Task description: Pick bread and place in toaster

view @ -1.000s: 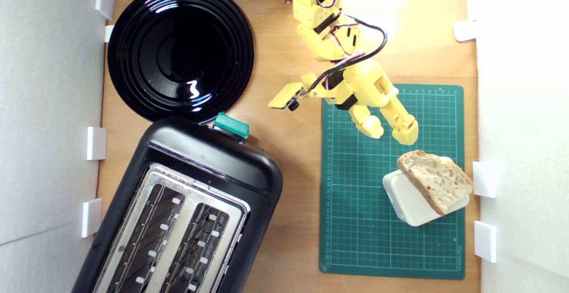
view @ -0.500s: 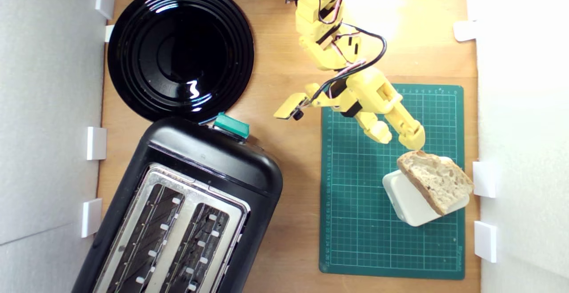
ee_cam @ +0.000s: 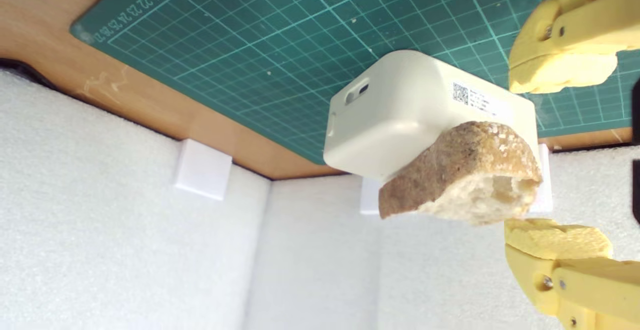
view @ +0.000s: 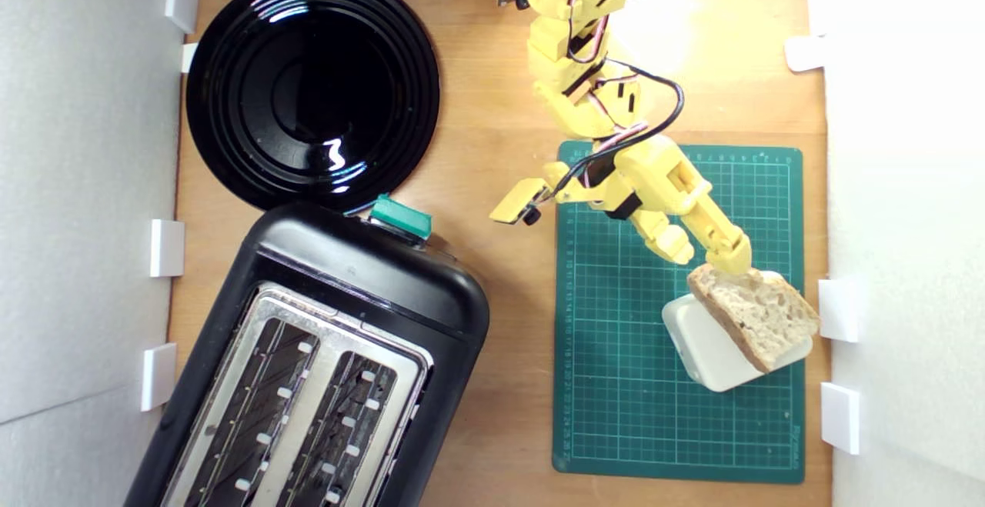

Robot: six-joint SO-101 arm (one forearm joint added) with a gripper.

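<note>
The bread point(view: 754, 315), a thick crusty slice, lies propped aslant on a white plastic box point(view: 708, 349) at the far right of the green cutting mat point(view: 631, 399) in the exterior view, close to the white foam wall point(view: 900, 261). Its long axis runs diagonally, from the upper-left corner nearest the arm down toward the exterior view's lower right; the crust edge faces the mat and the crumb faces up. The gripper point(view: 706, 255) stands with its jaws apart and empty, straddling that upper-left end: in the wrist view one yellow fingertip point(ee_cam: 560, 72) sits on the box side of the slice and the other point(ee_cam: 555, 240) on the crumb side, with the bread point(ee_cam: 462, 177) entering the gap between them. Whether either pad already touches the crust cannot be told. The coming grasp appears to turn on this alignment: the slice lies directly ahead of the open jaws, its thickness across the gap, so a short further advance before closing seems called for. The toaster point(view: 331, 353), black with silver slots and a teal lever point(view: 400, 218), stands well apart at the exterior view's lower left, beside a black plate point(view: 312, 88), both slots empty.
</note>
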